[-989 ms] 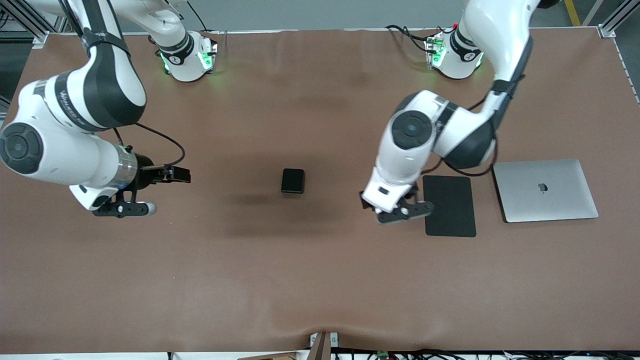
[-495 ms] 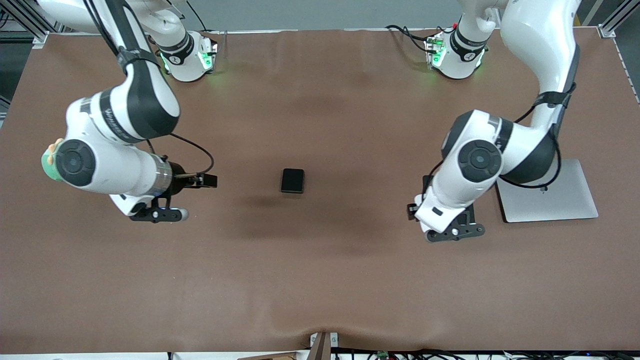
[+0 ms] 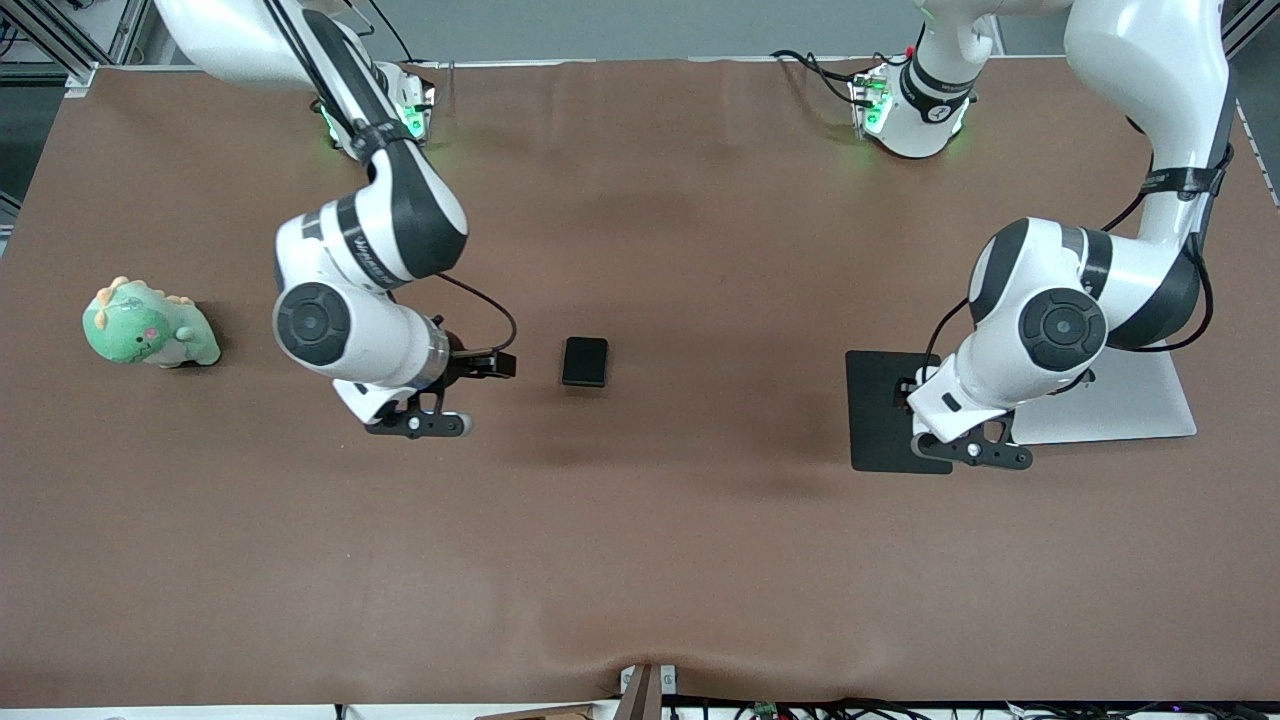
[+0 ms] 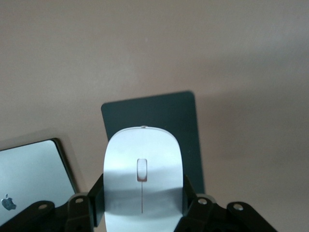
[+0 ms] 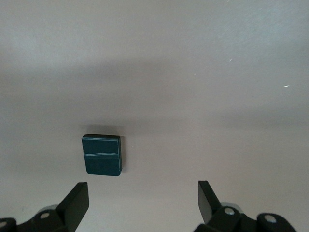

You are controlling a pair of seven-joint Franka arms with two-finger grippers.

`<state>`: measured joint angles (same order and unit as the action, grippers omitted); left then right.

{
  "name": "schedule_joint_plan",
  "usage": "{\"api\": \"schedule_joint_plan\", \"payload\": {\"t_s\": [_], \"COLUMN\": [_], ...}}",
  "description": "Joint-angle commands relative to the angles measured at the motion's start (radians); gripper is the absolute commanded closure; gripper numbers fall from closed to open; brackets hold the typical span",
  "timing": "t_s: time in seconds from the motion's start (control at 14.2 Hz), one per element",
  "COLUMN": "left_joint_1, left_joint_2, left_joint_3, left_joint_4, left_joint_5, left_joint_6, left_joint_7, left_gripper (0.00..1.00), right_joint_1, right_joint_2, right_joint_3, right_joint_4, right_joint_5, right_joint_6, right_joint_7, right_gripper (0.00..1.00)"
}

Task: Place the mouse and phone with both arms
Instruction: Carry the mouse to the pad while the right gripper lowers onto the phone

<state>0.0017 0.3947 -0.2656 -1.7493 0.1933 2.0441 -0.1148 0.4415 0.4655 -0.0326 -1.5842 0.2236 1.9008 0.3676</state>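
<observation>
- The setting looks like a robotics lab or test bench, not a home or shop.
- Two white robot arms with black joint bands, the right arm and the left arm, are bolted along one edge of a wide table covered in a plain brown mat.
- Green status lights glow on both arm bases, and loose cables run across the table edge near the left arm's base.
- Aluminium framing bars stand at the table's corners.
- More cables and connectors hang along the table edge nearest the front camera.
- Office props lie on the mat: a silver laptop, a black mouse pad and a green plush toy.
</observation>
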Motion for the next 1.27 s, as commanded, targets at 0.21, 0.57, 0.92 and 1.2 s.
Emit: {"api": "schedule_joint_plan", "payload": {"t_s": [0.21, 0.57, 0.92, 1.2], "left_joint_1": [0.092, 0.104, 0.103, 0.101], "left_joint_2": [-0.045, -0.004, 0.068, 0.104], "left_joint_3": [-0.058, -0.049, -0.024, -0.021], "left_joint_4": [-0.280, -0.377, -0.372, -0.360], "left_joint_5": [-0.017, 0.001, 0.023, 0.058], "left_joint_6": [0.282, 0.458, 0.547, 0.553], "left_joint_7": [0.025, 0.020, 0.021, 0.021], "left_gripper": [1.00, 1.00, 1.00, 1.00], "right_joint_1": [0.071, 0.132, 0.183, 0.210], "right_joint_2": [0.093, 0.166, 0.206, 0.211], "right_joint_3": [-0.009, -0.009, -0.009, -0.009], "right_joint_4": [-0.014, -0.014, -0.031, -0.092], "right_joint_5": [0.019, 0.019, 0.019, 0.019], "right_joint_6": [0.125, 0.221, 0.280, 0.374], "right_joint_7": [0.013, 0.085, 0.126, 0.145], "right_gripper": [0.00, 0.00, 0.00, 0.00]}}
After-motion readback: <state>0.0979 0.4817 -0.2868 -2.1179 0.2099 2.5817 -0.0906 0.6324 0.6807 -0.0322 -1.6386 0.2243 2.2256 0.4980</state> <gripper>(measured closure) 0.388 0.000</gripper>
